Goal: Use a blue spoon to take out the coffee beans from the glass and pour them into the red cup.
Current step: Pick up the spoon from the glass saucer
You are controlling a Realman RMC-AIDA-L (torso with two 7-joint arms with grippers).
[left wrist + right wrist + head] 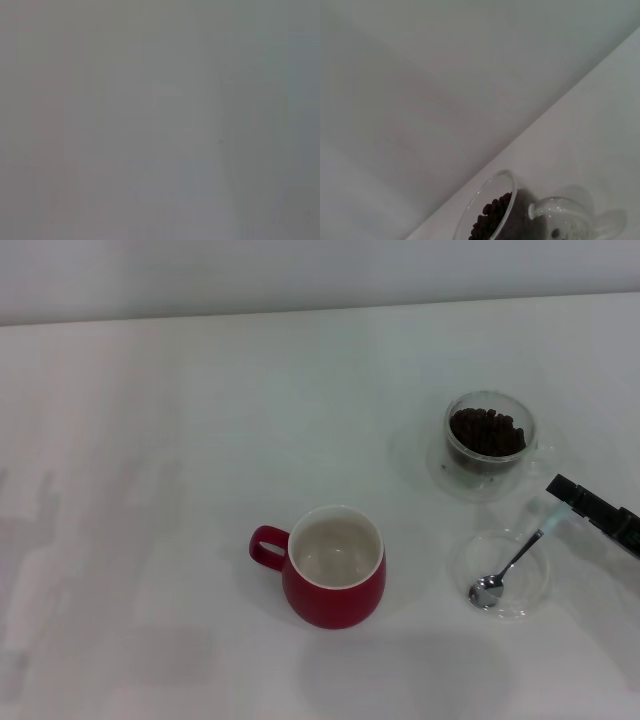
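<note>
On the white table (150, 490) the red cup (335, 585) stands near the front, with its handle pointing to the robot's left and its white inside showing no beans. To its right lies a flat clear dish (500, 575), and the blue spoon (510, 565) rests in it – the shiny bowl is low in the dish, toward the cup, and the pale blue handle end rises over the far right rim.

The right gripper (560, 492) comes in from the right edge of the head view. Its dark tip is at the blue end of the spoon handle, just touching it or very close; I cannot tell which, and I cannot tell if its fingers are spread or pressed together.

Behind the dish, farther from the robot, stands the glass (490, 435) on its clear saucer (440, 475). It is filled with the coffee beans (487, 432) as a dark heap. The right wrist view shows the glass rim, some beans (492, 217) and the small clear handle (560, 217) from close.

The left gripper is not seen – its wrist view shows only a plain grey field.
</note>
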